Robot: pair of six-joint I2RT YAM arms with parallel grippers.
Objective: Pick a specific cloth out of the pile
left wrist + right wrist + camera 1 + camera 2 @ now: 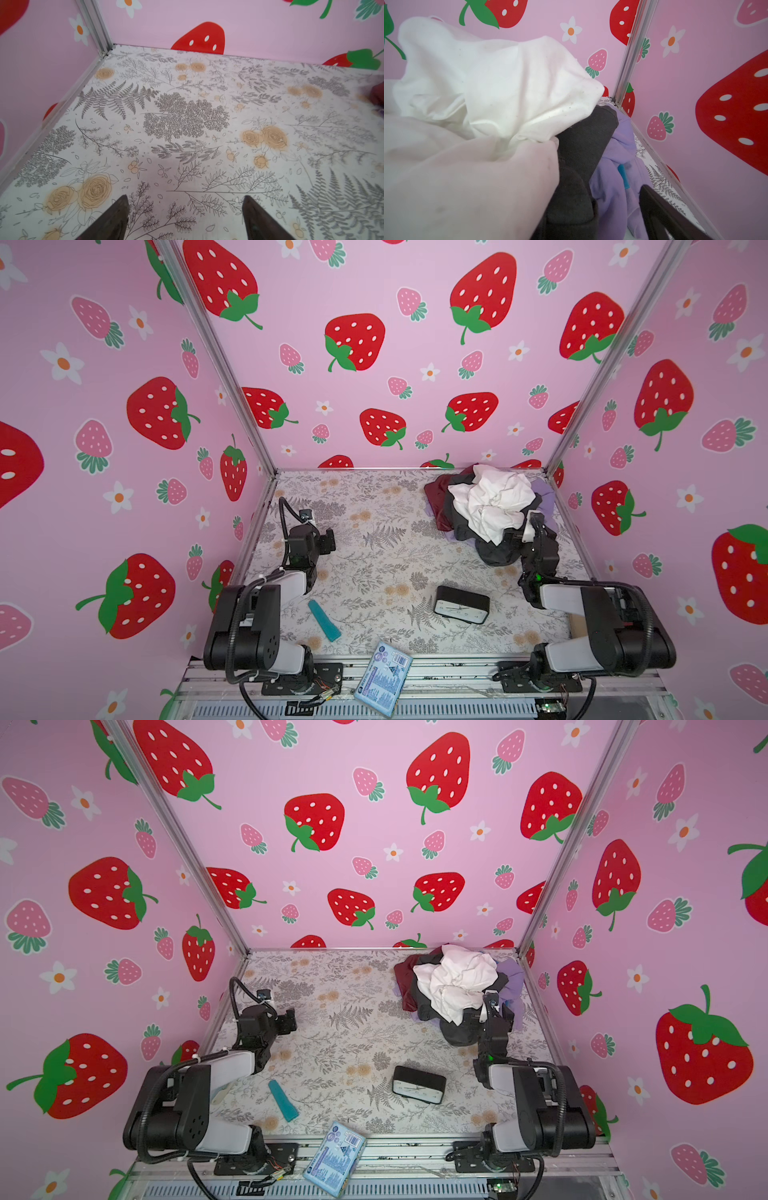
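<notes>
Right claw (523, 534) stands spread wide at the near edge of the pile (457, 518), gripping nothing that can be seen; its wrist view shows one finger (658, 209), the other being hidden behind fabric. Dark charcoal cloth (583, 145) lies directly ahead of this claw, touching the lavender garment (614, 172) beside that finger and tucked under the white shirt (490, 502), with a maroon piece (436, 497) on the pile's far side. Left claw (185, 197), well apart from it, hangs spread over the flowered table (187, 124); a black clock (461, 605) sits behind the right claw, near its arm.
</notes>
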